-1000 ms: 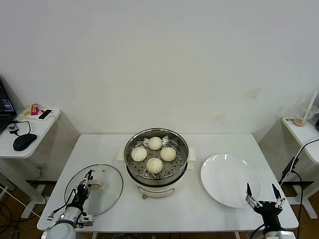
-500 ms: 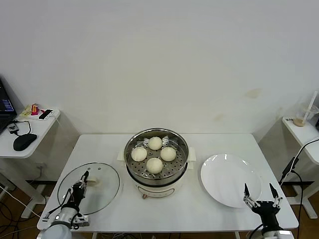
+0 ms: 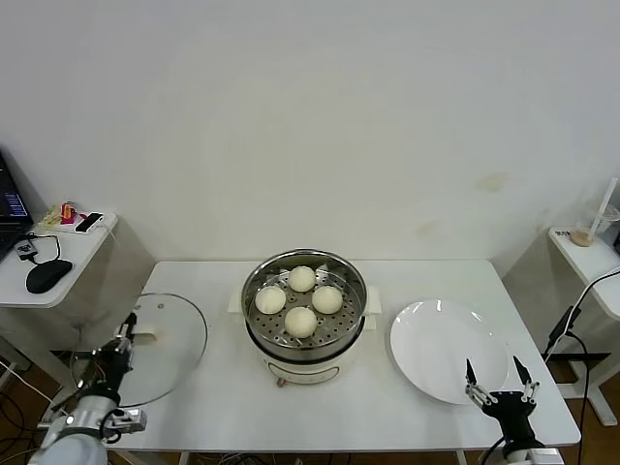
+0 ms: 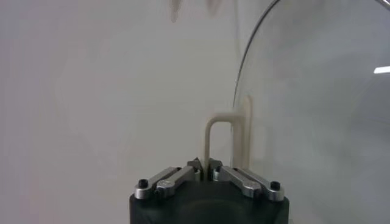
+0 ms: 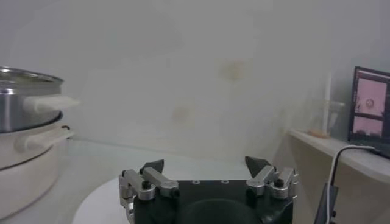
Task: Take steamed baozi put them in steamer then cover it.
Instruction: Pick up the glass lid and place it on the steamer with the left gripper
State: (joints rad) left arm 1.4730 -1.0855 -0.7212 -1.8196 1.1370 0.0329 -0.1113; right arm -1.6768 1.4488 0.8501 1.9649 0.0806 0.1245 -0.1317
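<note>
Four off-white baozi (image 3: pixel 301 298) sit on the perforated tray inside the steel steamer (image 3: pixel 303 337) at the table's middle. My left gripper (image 3: pixel 124 337) is shut on the cream handle (image 4: pixel 210 137) of the glass cover (image 3: pixel 165 349) and holds it lifted and tilted past the table's left edge. In the left wrist view the cover (image 4: pixel 317 103) stands on edge beyond my gripper (image 4: pixel 204 165). My right gripper (image 3: pixel 495 373) is open and empty at the front right, by the white plate; it also shows in the right wrist view (image 5: pixel 205 165).
A flat white plate (image 3: pixel 448 349) lies right of the steamer. A side table (image 3: pixel 48 266) with a mouse stands at the left, and another side table (image 3: pixel 591 262) with a cup at the right. The steamer (image 5: pixel 27 128) shows in the right wrist view.
My left gripper has lifted the cover off the table and carried it left, past the table's left edge. My right gripper has drifted slightly left and toward the front.
</note>
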